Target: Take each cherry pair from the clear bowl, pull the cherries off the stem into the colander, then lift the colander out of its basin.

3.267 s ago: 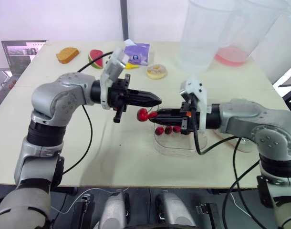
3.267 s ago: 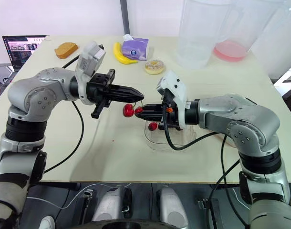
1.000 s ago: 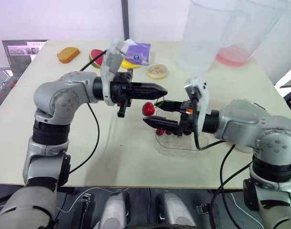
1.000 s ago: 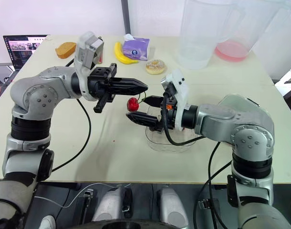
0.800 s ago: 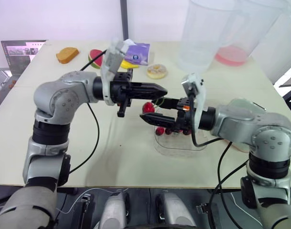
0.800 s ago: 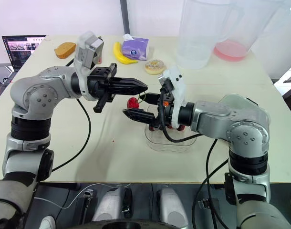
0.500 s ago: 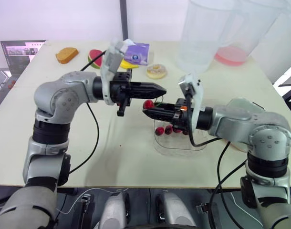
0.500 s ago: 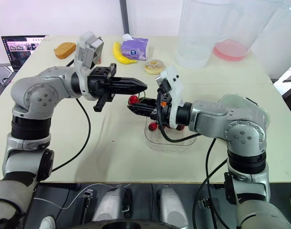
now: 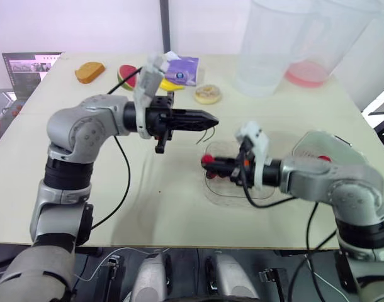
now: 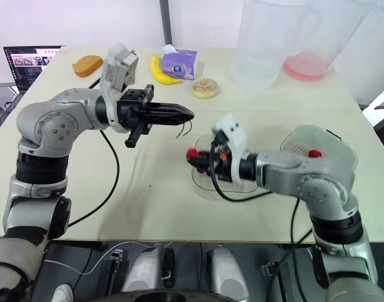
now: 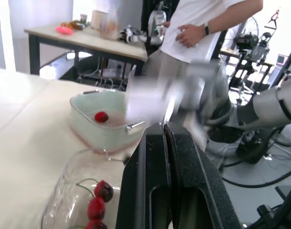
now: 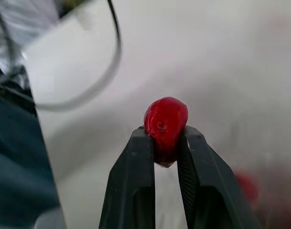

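Note:
My left gripper [image 9: 213,117] is shut on a thin bare green stem [image 9: 208,133] that hangs from its tips above the table. Lower and to the right, my right gripper [image 12: 165,138] is shut on a single red cherry [image 12: 165,119], held at the near-left rim of the clear bowl [image 10: 208,192]. The cherry [image 9: 207,160] is apart from the stem. A few more cherries [image 11: 100,200] lie in the bowl. The white colander [image 10: 318,146] sits in its pale green basin at the right, with one cherry [image 10: 314,153] in it.
Two large clear pitchers [image 9: 267,44] stand at the back right, one with a pink bottom [image 9: 304,72]. A donut [image 9: 208,94], tissue pack [image 9: 180,69], banana, watermelon slice and bread [image 9: 89,71] lie at the back. A person [image 11: 202,33] stands beyond the table.
My right gripper has pulled away down and to the right with the cherry, which has come off the stem. The left gripper has stayed put with the bare stem.

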`<action>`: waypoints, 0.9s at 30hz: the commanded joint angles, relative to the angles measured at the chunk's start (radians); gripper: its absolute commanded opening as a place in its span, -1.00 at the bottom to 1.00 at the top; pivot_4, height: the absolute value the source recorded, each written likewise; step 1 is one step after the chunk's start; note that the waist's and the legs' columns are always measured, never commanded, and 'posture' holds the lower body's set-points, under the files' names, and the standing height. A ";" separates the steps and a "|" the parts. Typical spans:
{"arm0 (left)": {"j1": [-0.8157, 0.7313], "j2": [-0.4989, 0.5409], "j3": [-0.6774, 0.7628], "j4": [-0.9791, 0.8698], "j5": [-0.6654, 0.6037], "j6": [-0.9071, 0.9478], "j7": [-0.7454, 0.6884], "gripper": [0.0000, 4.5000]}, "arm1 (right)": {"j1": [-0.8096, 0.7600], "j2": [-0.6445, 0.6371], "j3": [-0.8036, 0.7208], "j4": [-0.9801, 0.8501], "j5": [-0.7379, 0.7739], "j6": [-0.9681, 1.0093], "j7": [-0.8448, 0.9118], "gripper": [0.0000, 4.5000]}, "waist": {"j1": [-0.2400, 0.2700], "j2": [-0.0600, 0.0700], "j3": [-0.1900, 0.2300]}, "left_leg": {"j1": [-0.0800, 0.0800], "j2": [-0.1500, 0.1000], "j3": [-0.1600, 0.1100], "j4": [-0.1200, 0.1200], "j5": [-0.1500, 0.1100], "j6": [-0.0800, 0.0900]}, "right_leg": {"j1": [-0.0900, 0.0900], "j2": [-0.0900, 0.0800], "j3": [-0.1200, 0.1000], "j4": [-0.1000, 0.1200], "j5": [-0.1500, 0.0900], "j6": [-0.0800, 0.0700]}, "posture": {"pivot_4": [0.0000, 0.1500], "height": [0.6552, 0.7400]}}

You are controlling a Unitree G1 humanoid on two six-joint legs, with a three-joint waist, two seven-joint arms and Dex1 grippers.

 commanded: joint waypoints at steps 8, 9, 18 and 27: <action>-0.006 0.006 0.030 -0.042 -0.023 -0.006 -0.004 -1.00 | 0.011 -0.087 -0.236 -0.061 0.092 -0.029 0.011 -0.92 | 0.006 0.000 0.000 | 0.000 0.000 0.000 0.000 0.000 0.000 | 0.000 0.000 0.000 0.000 0.000 0.000 | 1.00 1.00; -0.004 0.007 0.031 -0.045 -0.024 -0.005 -0.002 -1.00 | 0.036 -0.128 -0.284 -0.069 0.098 -0.025 0.018 -0.92 | 0.008 0.000 0.000 | 0.000 0.000 0.000 0.000 0.000 0.000 | 0.000 0.000 0.000 0.000 0.000 0.000 | 1.00 1.00; 0.014 0.016 0.039 -0.064 -0.038 0.004 0.010 -1.00 | 0.393 -0.423 -0.716 0.030 -0.100 0.000 0.088 -0.92 | 0.005 0.000 0.000 | 0.000 0.000 -0.001 0.000 0.000 0.001 | 0.002 0.001 0.000 -0.002 0.000 0.000 | 1.00 1.00; 0.015 0.013 0.034 -0.071 -0.040 0.004 0.010 -1.00 | 0.509 -0.385 -0.676 0.086 -0.304 -0.063 0.089 -0.47 | 0.001 0.001 0.000 | 0.003 0.000 -0.001 0.000 0.000 0.000 | 0.003 0.002 0.001 -0.001 0.000 0.001 | 1.00 1.00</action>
